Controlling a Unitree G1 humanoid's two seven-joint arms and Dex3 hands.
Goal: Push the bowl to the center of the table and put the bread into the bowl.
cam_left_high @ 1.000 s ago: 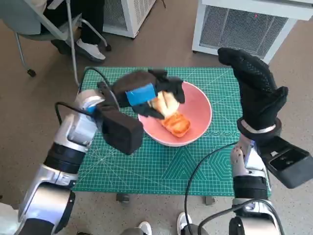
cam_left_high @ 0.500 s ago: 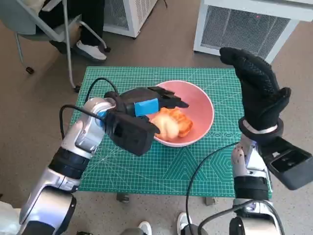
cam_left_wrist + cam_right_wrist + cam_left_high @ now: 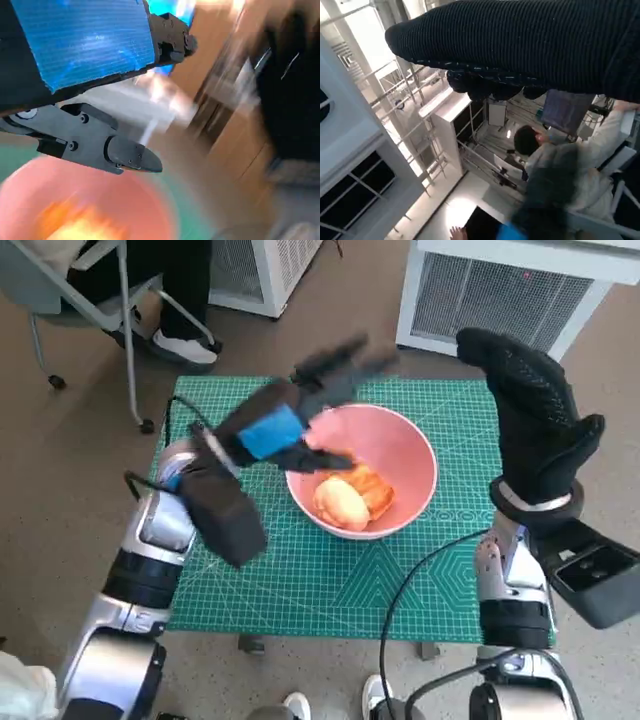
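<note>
A pink bowl (image 3: 408, 448) sits near the middle of the green cutting mat (image 3: 330, 580). Inside it lie orange-brown bread pieces (image 3: 350, 500), one pale and round. My left hand (image 3: 300, 410), black with blue tape, hovers above the bowl's left rim, blurred, fingers spread and holding nothing. In the left wrist view the left hand (image 3: 100, 100) hangs over the blurred bowl (image 3: 30, 190) and bread (image 3: 80, 227). My right hand (image 3: 535, 420) in its black glove is raised at the mat's right side, fingers up, empty. The glove (image 3: 520, 45) spans the right wrist view.
White ventilated units (image 3: 490, 295) stand behind the table. A chair (image 3: 90, 290) and a person's shoes (image 3: 185, 345) are at the far left. A black cable (image 3: 420, 580) crosses the mat's front right. A seated person (image 3: 555, 165) shows in the right wrist view.
My left hand has let go of the bread, which now lies in the bowl, and has lifted up and back with fingers spread. The right hand has stayed raised.
</note>
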